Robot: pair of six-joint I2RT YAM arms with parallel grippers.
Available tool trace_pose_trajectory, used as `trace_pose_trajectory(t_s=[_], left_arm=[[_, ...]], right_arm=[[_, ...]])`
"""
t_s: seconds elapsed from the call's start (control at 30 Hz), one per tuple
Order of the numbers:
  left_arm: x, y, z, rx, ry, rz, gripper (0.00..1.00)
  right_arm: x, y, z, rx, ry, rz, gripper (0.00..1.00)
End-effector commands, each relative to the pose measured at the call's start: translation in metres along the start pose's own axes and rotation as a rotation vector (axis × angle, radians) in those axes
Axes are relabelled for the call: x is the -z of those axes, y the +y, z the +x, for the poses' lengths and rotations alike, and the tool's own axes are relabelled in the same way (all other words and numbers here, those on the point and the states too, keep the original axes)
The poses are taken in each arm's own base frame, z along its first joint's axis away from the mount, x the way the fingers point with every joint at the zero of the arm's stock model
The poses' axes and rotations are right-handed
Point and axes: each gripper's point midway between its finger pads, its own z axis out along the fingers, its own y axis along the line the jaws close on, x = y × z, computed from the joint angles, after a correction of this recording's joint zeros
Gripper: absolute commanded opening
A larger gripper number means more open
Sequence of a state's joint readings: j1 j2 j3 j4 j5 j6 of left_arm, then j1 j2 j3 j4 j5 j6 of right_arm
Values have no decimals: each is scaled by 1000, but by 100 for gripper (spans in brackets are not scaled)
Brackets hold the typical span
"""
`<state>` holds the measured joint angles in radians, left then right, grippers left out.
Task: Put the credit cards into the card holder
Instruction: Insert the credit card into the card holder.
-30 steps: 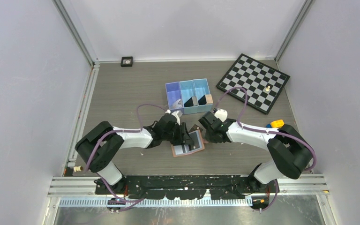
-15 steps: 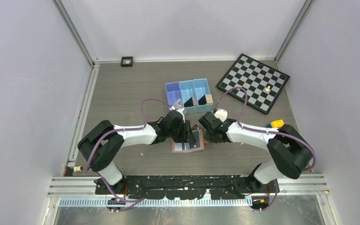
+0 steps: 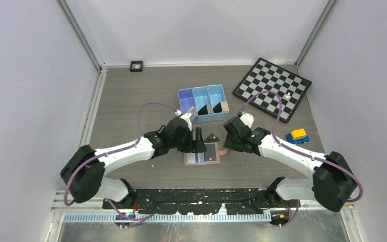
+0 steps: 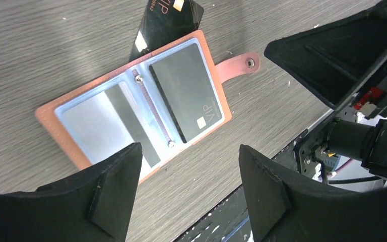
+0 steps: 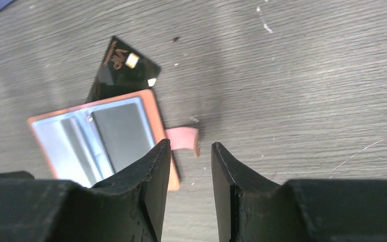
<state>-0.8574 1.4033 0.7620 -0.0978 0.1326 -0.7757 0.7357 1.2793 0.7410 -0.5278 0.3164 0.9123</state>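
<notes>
- The card holder (image 4: 106, 118) lies open and flat on the surface (image 3: 131, 101) between the two arms. It is salmon-tan outside and has light blue pockets inside, and its snap tab (image 4: 237, 63) sticks out to one side.
- A pocketed credit card (image 4: 186, 91), glossy black with "VIP" lettering, sits in the pocket on the tab side. The other pocket holds a white card with a dark stripe.
- A loose credit card (image 4: 166, 22), also black, lies at the holder's far edge, and one end seems tucked under it.
- Dark flat shapes stand in the blue bin (image 3: 202, 88) further back. They may be more cards, but this is not sure.
- The left claw (image 4: 189, 151) hovers above the holder, fingers wide apart, with nothing in it. The right claw (image 5: 190, 146) is near the snap tab, fingers a little apart, also empty.
- The loose card is probably light, stiff and slippery. It lies flush on the surface, so a pinch from above looks hard, and its free short edge seems the best place to take hold.
- The holder looks soft and light, so it may shift and likely needs steadying.
</notes>
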Motion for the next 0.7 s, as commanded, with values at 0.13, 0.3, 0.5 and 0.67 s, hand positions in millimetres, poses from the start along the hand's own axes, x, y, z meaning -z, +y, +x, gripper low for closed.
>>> trace_pose_trajectory(t_s=[0.13, 0.3, 0.5, 0.67], left_arm=[[26, 57, 14, -11, -9, -167, 68], [25, 71, 18, 21, 1, -189, 60], [17, 79, 24, 33, 26, -205, 55], [11, 83, 29, 42, 44, -209, 50]], right_arm=[[31, 45, 4, -14, 63, -274, 39], [21, 61, 21, -41, 152, -333, 29], [-2, 65, 44, -54, 254, -317, 22], [-12, 63, 50, -67, 274, -298, 20]])
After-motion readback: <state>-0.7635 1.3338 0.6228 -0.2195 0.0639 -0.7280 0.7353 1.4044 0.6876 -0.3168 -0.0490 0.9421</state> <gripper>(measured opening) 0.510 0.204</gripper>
